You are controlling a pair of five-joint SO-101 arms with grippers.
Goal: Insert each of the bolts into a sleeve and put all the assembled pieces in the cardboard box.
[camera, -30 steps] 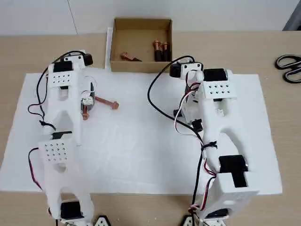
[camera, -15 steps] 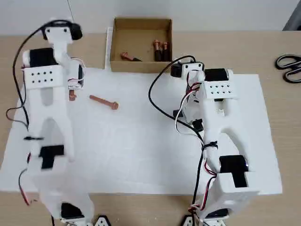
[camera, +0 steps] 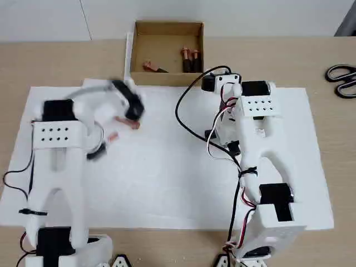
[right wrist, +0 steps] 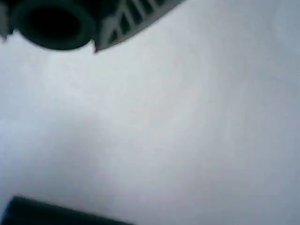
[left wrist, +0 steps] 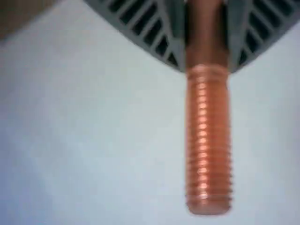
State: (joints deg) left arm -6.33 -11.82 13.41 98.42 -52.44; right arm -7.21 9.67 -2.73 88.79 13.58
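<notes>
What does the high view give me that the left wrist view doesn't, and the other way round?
High view adds the cardboard box with finished pieces inside, a loose bolt on the white mat, and scissors. Left wrist view adds the close-up: the left claw shut on a copper bolt, threaded end sticking out. Both share the white mat.

A robotics lab or maker's bench is indicated: white 3D-printed arms (camera: 253, 128) w/ exposed wiring (camera: 177, 111) are mounted at a wood-look table (camera: 22, 55). A white sheet (camera: 167, 183) is spread beneath the left gripper (left wrist: 206, 47), a cardboard box (camera: 133, 55) is set beyond it, and scissors (camera: 342, 79) are left well off to its right. A plain white wall (camera: 222, 16) is seen behind.
</notes>
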